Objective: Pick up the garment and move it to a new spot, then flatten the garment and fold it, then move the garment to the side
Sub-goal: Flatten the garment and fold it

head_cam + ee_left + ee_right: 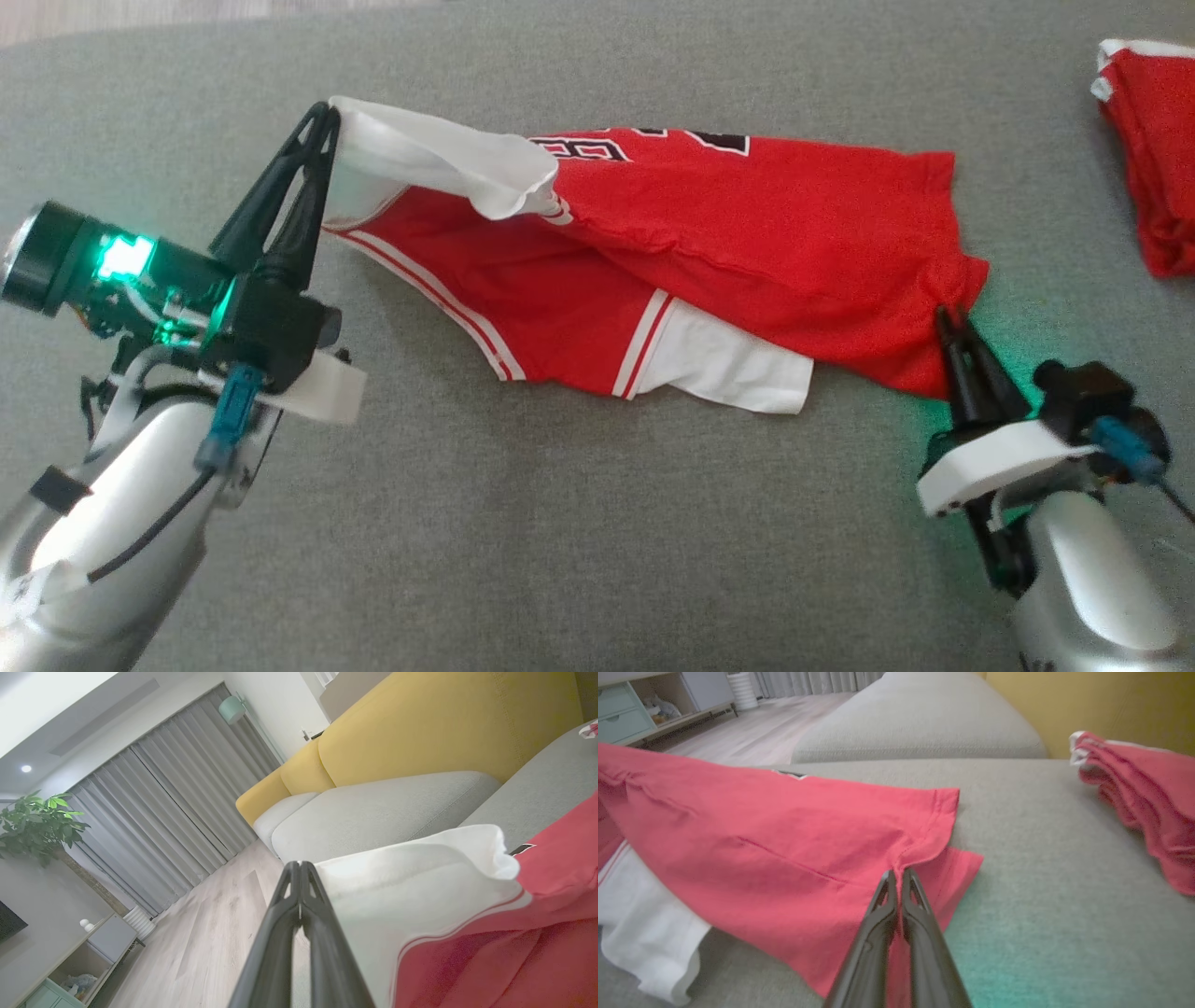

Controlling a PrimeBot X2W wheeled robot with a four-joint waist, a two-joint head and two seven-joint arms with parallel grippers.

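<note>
**A:** What's on the far left?

**B:** The left gripper [322,117] reaches in from the lower left of the head view. Its jaws are clenched on the edge of a white sleeve [439,159]. The sleeve is lifted and droops in a loose fold toward the chest.

**A:** And the garment itself?

**B:** The garment [747,215] is a red jersey with white sleeves and red-and-white striped trim. It stretches across the grey sofa cushion [560,541] between the two arms, doubled over on itself. Black-and-white lettering partly shows along its far edge. A second white sleeve [738,369] lies flat on the cushion, sticking out from under the near edge.

**A:** What about the right end?

**B:** The right gripper [945,317] comes up from the lower right. Its jaws are pressed together on the red hem at the near right corner. In the right wrist view the cloth puckers where the fingertips pinch it. A green glow falls on the cushion just beside it.

**A:** Anything further right?

**B:** Another red garment [1153,140] with white trim lies bunched at the upper right, well apart from the jersey.

**A:** And behind?

**B:** The left wrist view shows a yellow backrest [444,728], grey curtains [163,793] and a wooden floor [210,933].
</note>
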